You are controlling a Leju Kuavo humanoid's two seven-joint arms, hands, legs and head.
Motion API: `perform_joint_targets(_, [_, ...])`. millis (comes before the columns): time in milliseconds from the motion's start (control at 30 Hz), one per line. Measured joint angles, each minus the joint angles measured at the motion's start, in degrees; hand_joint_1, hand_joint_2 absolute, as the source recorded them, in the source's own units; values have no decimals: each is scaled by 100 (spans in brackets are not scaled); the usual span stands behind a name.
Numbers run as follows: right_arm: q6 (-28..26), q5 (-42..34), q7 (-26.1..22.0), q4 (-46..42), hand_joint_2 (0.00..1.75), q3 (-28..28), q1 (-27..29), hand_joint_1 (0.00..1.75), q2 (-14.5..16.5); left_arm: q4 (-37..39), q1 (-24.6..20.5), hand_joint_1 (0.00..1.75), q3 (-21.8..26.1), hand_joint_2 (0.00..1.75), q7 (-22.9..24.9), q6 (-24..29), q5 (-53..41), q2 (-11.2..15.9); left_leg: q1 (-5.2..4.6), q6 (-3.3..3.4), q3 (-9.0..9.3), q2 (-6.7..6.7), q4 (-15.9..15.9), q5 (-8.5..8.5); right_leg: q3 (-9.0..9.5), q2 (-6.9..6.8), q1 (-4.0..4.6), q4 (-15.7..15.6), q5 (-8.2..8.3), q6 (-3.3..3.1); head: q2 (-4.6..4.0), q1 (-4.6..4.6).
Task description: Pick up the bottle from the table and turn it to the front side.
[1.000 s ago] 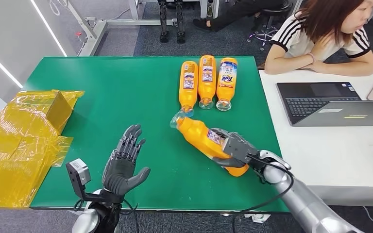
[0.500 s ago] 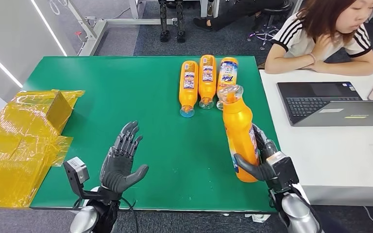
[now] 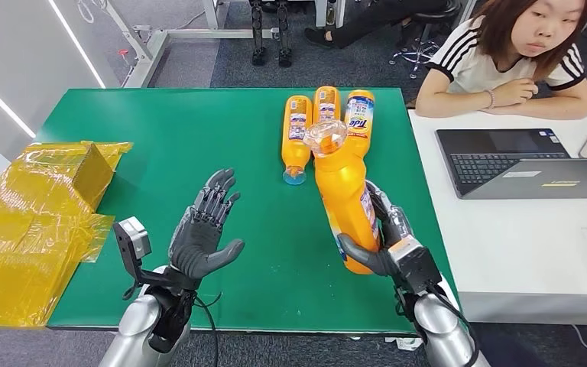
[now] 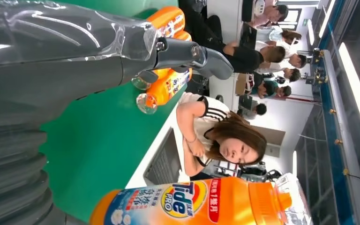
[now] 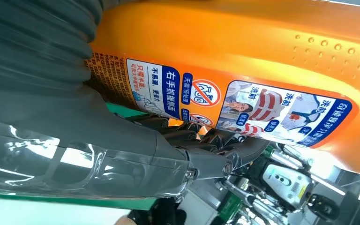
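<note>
The right hand grips a glossy orange plastic bottle above the green table — nearly upright, clear cap leaning toward the camera. The left hand hovers open-palmed, fingers spread — holding nothing.

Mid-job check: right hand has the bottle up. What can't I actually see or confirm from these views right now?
- Held bottle: its underside, in the head view, facing away from the camera.
- Its cap in the left wrist view, cut by the frame's edge.
- Left hand: most of its fingertips in the left wrist view, out of sight.
- Back label small print: unreadable.
</note>
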Motion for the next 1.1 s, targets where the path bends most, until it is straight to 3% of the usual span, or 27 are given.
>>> perform_joint_targets(267, [181, 590, 347, 827, 175, 778, -1212, 175, 602, 480, -964, 0, -5, 175, 767, -668, 650, -118, 1, -7, 2, 15, 0, 11, -6, 15, 1, 5, 11, -8, 0, -1])
perform_joint_targets(467, [56, 1021, 432, 1785, 175, 1260, -2003, 175, 1045, 1106, -1516, 0, -20, 175, 872, -987, 665, -169, 2, -12, 4, 10, 0, 14, -6, 11, 1, 8, 13, -12, 0, -2])
perform_joint_targets(1033, [8, 1370, 542, 2967, 175, 1543, -2506, 174, 1362, 2392, -2181, 0, -14, 175, 836, -1248, 621, -193, 2, -12, 1, 13, 1, 13, -10, 15, 1, 5, 13, -11, 0, 0])
perform_joint_targets(1067, [0, 1392, 528, 3046, 175, 1544, -2529, 174, 1383, 2427, -2183, 3, -10, 175, 821, -1239, 627, -192, 2, -12, 1, 13, 1, 13, -10, 15, 1, 6, 13, -11, 0, -2])
perform_joint_targets(1100, [-8, 1409, 514, 3117, 175, 1545, -2548, 172, 1402, 2458, -2184, 19, -7, 175, 799, -1228, 636, -192, 2, -12, 0, 13, 1, 13, -11, 15, 1, 6, 13, -11, 0, 0])
